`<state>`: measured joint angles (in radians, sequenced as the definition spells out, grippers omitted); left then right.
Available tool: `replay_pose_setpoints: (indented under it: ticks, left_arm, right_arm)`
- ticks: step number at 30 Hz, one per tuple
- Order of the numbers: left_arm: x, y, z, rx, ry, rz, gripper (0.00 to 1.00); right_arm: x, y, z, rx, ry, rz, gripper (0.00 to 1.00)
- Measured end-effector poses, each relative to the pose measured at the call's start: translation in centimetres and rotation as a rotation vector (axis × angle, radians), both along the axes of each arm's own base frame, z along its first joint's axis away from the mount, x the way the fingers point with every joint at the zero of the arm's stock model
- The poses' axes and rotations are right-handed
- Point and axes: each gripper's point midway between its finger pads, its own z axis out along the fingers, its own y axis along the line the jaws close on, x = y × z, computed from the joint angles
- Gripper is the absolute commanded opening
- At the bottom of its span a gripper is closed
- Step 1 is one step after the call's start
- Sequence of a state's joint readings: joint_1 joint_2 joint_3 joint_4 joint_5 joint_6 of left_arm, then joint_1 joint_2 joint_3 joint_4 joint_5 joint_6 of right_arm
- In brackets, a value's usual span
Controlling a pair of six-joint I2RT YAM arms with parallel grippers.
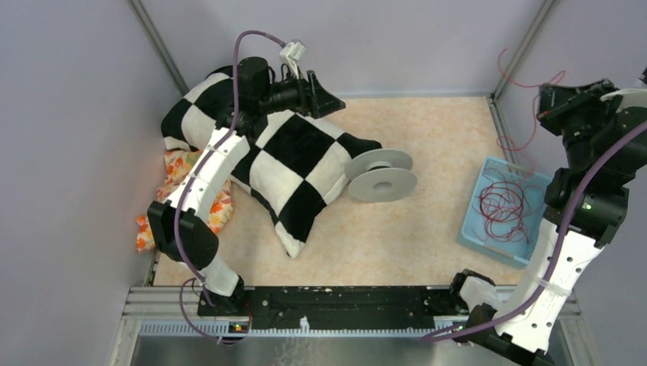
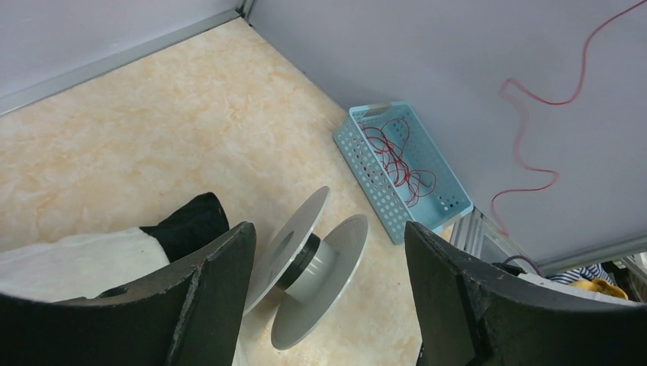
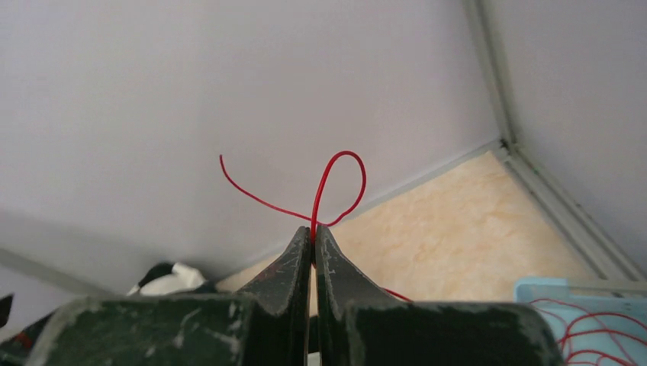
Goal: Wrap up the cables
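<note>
Right end effector (image 3: pixel 313 232): pressed together, pinching one cable strand (image 3: pixel 339 179); you hold it high near the far-right corner.
Left end effector (image 2: pixel 329 244): spread, empty, above the pillow (image 1: pixel 294 164), facing the spool (image 1: pixel 381 175).
Cables (image 1: pixel 505 207): mostly tangled in the blue basket (image 2: pixel 374 175) on the desk (image 1: pixel 427 130).
Risk: if you pull towards the spool, the tangle may snag; the thin strand would likely slip your pinch, or drag the basket.
</note>
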<state>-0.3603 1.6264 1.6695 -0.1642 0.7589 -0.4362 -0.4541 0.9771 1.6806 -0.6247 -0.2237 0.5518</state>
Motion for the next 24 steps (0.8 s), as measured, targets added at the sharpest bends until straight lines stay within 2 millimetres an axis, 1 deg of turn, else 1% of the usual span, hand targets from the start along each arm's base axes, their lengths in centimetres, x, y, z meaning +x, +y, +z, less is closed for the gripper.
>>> replay_pose_setpoints:
  ticks: [2,5,7,10,12,13,14,17,20,23,24]
  left_arm:
    - [-0.1,0.0,-0.1,-0.002,-0.003,-0.013,0.77]
    - [-0.3,0.0,-0.6,-0.006,-0.017,-0.034,0.78]
    - [-0.5,0.1,-1.2,-0.002,-0.012,-0.045,0.78]
    - [-0.6,0.2,-1.5,-0.001,-0.008,-0.053,0.78]
    - [-0.5,0.2,-1.3,-0.009,-0.013,-0.055,0.79]
    - [-0.5,0.2,-1.1,-0.016,-0.015,-0.057,0.79]
    - [-0.6,0.1,-0.8,-0.025,-0.019,-0.063,0.79]
    - [-0.9,0.0,0.0,-0.048,-0.025,-0.081,0.78]
    - [-1.3,-0.2,0.9,-0.072,-0.038,-0.107,0.78]
    - [-1.8,-0.4,1.5,-0.09,-0.042,-0.134,0.78]
    - [-1.9,-0.4,1.6,-0.093,-0.041,-0.143,0.78]
  right_arm:
    - [0.9,1.6,-0.5,0.012,0.001,0.111,0.0]
    - [2.2,4.6,0.0,0.021,-0.022,0.311,0.0]
    - [2.6,6.6,0.5,0.022,-0.04,0.442,0.0]
    - [2.3,10.0,1.0,0.018,-0.065,0.628,0.0]
    - [1.7,11.7,0.7,0.014,-0.064,0.718,0.0]
    - [1.6,12.2,0.4,0.015,-0.055,0.746,0.0]
    - [1.5,12.7,-0.1,0.017,-0.041,0.769,0.0]
    - [1.6,13.8,-2.8,0.044,0.021,0.817,0.0]
    - [2.0,15.3,-7.1,0.111,0.12,0.874,0.0]
    - [1.8,17.7,-11.2,0.15,0.235,0.947,0.0]
    - [1.5,18.4,-12.0,0.149,0.263,0.966,0.0]
